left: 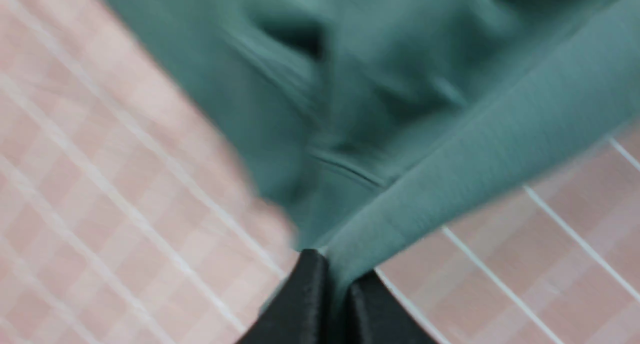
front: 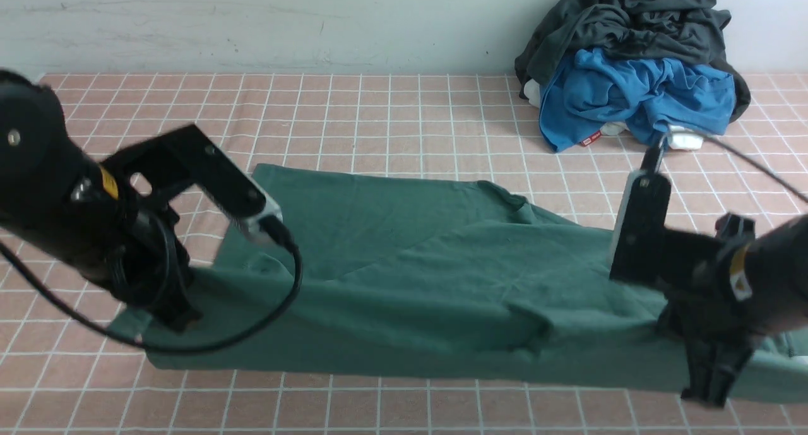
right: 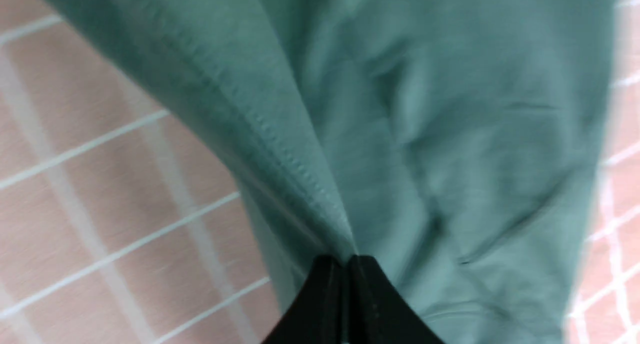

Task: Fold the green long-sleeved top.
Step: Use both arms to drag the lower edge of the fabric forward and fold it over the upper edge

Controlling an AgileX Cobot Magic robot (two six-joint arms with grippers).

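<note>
The green long-sleeved top (front: pixel 416 277) lies spread across the checked cloth, its near edge doubled into a long band. My left gripper (front: pixel 180 321) is shut on the top at its near left corner. In the left wrist view the black jaws (left: pixel 332 279) pinch a fold of green cloth (left: pixel 450 149). My right gripper (front: pixel 710 394) is shut on the top at the near right end. The right wrist view has the black fingertips (right: pixel 345 264) closed on a seamed fold (right: pixel 400 134), which rises off the table.
A heap of clothes sits at the back right against the wall: a dark grey-black garment (front: pixel 631 24) over a bright blue one (front: pixel 631 94). The pink checked tablecloth (front: pixel 379 107) covers the whole table. A black cable (front: pixel 278 296) loops from my left arm over the top.
</note>
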